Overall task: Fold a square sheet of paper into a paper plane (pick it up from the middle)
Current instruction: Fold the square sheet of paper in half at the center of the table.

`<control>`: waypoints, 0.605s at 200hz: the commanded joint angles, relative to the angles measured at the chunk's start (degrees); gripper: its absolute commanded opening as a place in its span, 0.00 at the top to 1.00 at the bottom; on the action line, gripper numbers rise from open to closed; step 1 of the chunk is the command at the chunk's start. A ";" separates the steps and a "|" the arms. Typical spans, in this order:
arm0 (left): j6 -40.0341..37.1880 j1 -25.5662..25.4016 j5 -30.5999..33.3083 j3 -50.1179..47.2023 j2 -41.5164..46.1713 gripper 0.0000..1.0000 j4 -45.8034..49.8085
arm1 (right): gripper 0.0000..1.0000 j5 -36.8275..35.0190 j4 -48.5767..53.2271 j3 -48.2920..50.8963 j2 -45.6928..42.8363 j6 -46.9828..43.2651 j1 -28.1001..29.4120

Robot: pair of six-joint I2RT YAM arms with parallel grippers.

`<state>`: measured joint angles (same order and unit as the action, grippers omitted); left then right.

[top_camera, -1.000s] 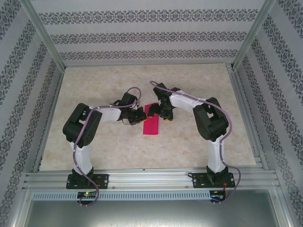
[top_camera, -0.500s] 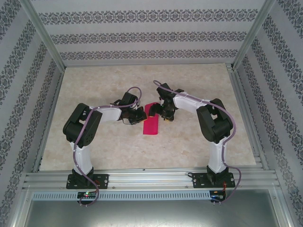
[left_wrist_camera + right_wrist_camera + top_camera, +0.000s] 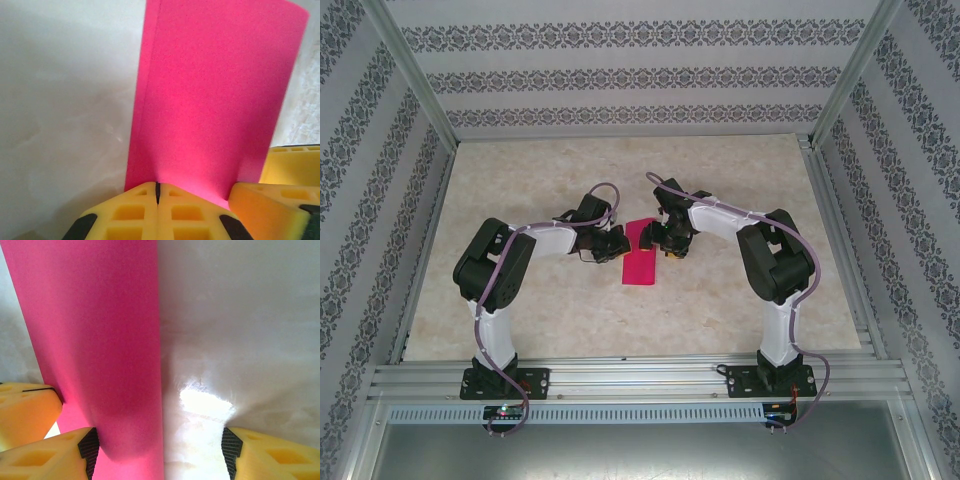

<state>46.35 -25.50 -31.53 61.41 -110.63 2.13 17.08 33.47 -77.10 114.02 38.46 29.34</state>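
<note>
Left pincer (image 3: 157, 192) and right pincer (image 3: 159, 442) flank the paper (image 3: 640, 265).

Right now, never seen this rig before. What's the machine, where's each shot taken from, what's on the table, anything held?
Two white-and-black robot arms are bolted at the near edge of a pale marble-patterned table: left arm, right arm. Each ends in a yellow-tipped two-finger pincer. The wide picture comes from a fixed camera above and behind them. The close-ups come from a camera on each wrist, looking past its own fingers. On the table lies one magenta-pink sheet of paper, seemingly folded into a narrow rectangle. The left pincer is shut, tips at the paper's edge; whether it pinches the paper I cannot tell. The right pincer is open, fingers apart around the paper's other long edge, gripping nothing.
</note>
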 commanded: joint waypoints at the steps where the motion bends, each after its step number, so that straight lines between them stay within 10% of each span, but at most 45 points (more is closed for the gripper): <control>1: -1.97 -0.62 -1.26 1.67 1.09 0.95 0.11 | 0.31 -2.01 2.66 0.82 0.52 0.21 -0.25; 67: -0.18 -0.26 15.11 -1.98 11.46 0.85 6.21 | 0.30 -4.88 5.50 0.07 1.90 -0.44 -0.17; 121: 0.24 0.09 13.70 -3.00 11.60 0.85 4.87 | 0.30 -5.49 7.04 -0.86 3.47 -0.66 -0.08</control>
<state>45.74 -25.47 -18.13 59.05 -98.41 5.74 15.66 34.92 -78.17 114.74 38.44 29.39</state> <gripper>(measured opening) 0.149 0.699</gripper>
